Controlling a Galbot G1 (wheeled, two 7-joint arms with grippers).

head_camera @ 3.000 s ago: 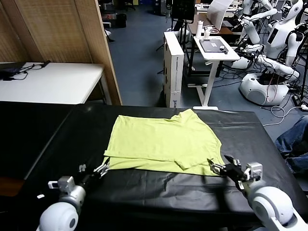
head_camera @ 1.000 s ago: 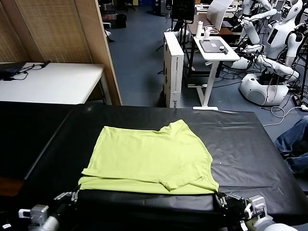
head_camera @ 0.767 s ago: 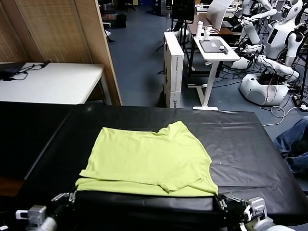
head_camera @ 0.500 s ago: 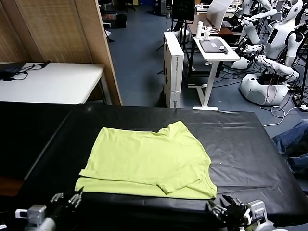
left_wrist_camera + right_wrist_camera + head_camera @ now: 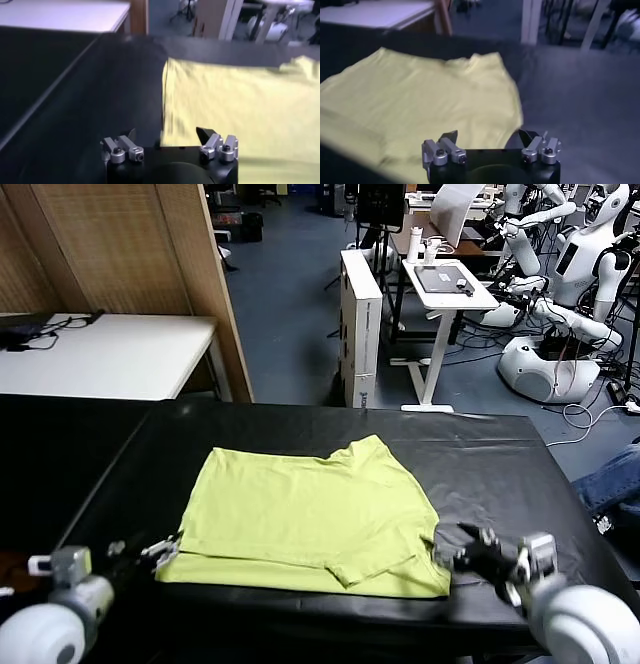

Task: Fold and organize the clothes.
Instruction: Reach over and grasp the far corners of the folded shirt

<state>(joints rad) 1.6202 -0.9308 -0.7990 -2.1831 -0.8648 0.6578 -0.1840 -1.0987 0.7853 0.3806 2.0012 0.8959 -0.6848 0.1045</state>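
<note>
The clothes, one lime T-shirt [image 5: 310, 519], lie flat on the black table [image 5: 500, 454], doubled over, with a sleeve flap lying near the front right. My left gripper [image 5: 160, 549] hovers open at the shirt's near-left corner, nothing between its fingers. In the left wrist view the open left gripper [image 5: 168, 134] straddles the edge of the T-shirt [image 5: 240, 105]. My right gripper [image 5: 455, 549] stands open at the near-right corner. In the right wrist view the right gripper [image 5: 488, 135] is empty above the edge of the T-shirt [image 5: 430, 95].
A white table [image 5: 110, 354] and a wooden partition [image 5: 130, 244] stand at the back left. Beyond the table are a white cabinet [image 5: 360, 324], a small white desk [image 5: 445, 284] and other robots [image 5: 570, 274]. A jeans-clad leg [image 5: 615, 479] shows at the right edge.
Both grippers have opened and let go of the shirt's near hem, then moved beside its front corners. The shirt was drawn toward the near edge and now lies still.
</note>
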